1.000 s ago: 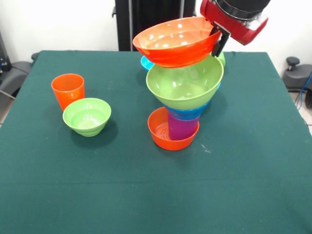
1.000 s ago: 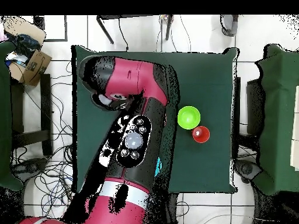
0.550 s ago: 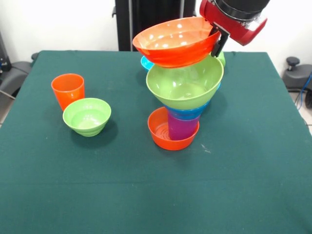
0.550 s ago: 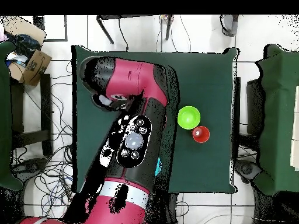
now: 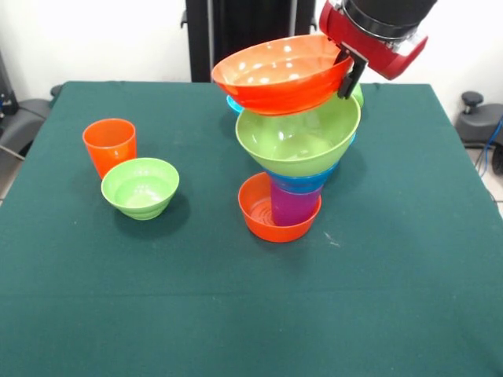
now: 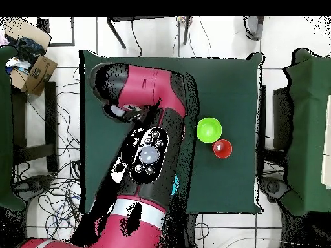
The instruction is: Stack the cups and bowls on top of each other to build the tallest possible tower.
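Large orange bowl held tilted over the tower at the middle of the counter.

The tower [image 5: 292, 169] stands on a small orange bowl [image 5: 263, 212], then a purple cup [image 5: 294, 206], a blue bowl [image 5: 302, 182] and a large lime green bowl [image 5: 297, 135]. Above it, the gripper [image 5: 346, 72] pinches the right rim of a large orange bowl [image 5: 279, 75], tilted with its left side lower; contact with the green bowl's rim cannot be judged. Well to the left, a small lime green bowl [image 5: 141, 187] sits just in front of an orange cup [image 5: 109, 146]. A light blue bowl [image 5: 233, 102] peeks out behind the tower. In the overhead view the red arm [image 6: 145, 152] covers the tower above the green counter [image 5: 377, 259].
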Controlling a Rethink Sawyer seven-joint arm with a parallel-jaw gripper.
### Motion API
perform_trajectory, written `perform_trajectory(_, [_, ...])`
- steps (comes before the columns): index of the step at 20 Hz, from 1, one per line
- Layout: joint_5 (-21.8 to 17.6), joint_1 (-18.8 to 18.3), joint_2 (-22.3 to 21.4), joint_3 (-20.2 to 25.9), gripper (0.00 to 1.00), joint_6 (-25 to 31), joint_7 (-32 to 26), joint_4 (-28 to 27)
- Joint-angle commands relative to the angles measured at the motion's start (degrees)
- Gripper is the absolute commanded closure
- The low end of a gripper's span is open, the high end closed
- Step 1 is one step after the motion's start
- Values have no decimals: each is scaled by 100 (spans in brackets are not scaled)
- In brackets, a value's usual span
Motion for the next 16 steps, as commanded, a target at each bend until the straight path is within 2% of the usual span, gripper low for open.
perform_trajectory(1, [-65, -158, 411, 445, 100, -180, 736, -144])
perform_trajectory(16, [-86, -150, 467, 450, 100, -483, 623, 123])
